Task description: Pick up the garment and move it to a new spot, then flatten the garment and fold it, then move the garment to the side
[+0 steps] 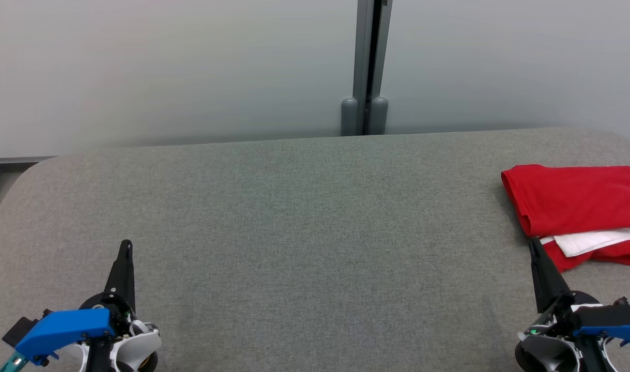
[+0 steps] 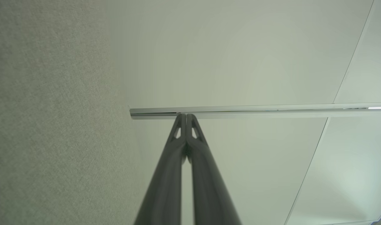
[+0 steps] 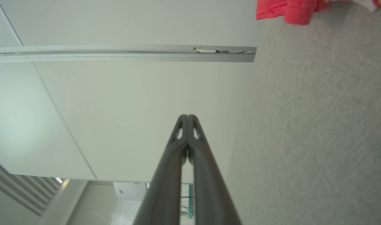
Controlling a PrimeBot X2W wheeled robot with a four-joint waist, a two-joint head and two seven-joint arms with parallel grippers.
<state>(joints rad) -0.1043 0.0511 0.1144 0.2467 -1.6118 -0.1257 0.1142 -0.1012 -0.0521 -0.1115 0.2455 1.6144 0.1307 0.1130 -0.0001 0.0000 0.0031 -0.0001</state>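
Red garment [image 1: 573, 204] lies folded at the right edge of the grey table [image 1: 294, 232]. I hold my left gripper [image 1: 126, 247] and right gripper [image 1: 532, 245] low, both pinched together, clutching nothing.

The right gripper [image 3: 187, 118] has its fingers [image 3: 172, 156] pressed together, near the red garment [image 3: 287, 11].

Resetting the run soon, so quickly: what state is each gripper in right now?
Left gripper: shut, holding nothing.
Right gripper: shut, holding nothing; the red garment lies close by.
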